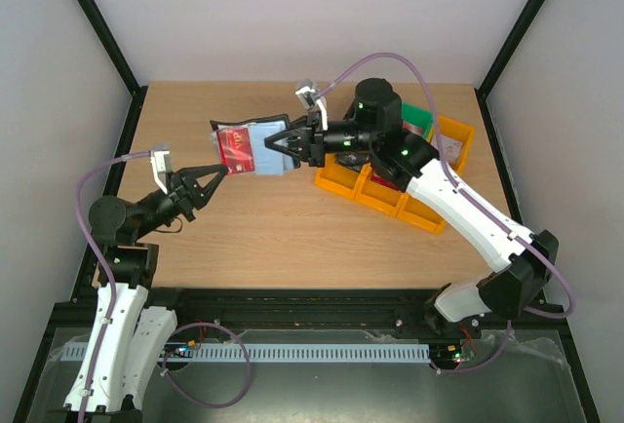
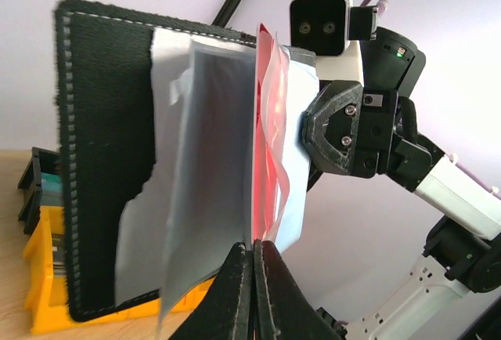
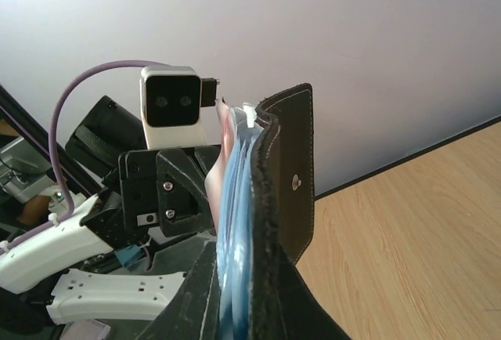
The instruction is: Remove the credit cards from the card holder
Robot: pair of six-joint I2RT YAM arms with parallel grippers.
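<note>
Currently, the card holder (image 1: 261, 158) is being held clear of the table (image 1: 292, 238), in the air between the two arms and over the far half of the wooden top. It is being gripped from the right by the right gripper (image 1: 276, 140), whose fingers are being pressed together on the black cover and the blue-grey inner leaves. In the right wrist view the holder is being presented edge-on and upright, with a small stud showing on its black flap. The red card (image 1: 234, 148) is being pinched at one edge by the left gripper (image 1: 219, 173); its fingers are being closed onto the card with no gap showing between them. In the left wrist view the card is being seen upright, against the holder's inner leaves and overlapping them for most of its length. Whether it is seated in a pocket cannot be told. A pale grey leaf (image 2: 211, 168) is being seen between the black cover and the red card; whether it is a card cannot be told. Yellow bins (image 1: 390, 204) and a green bin (image 1: 419, 116) are being overhung by the right arm.
</note>
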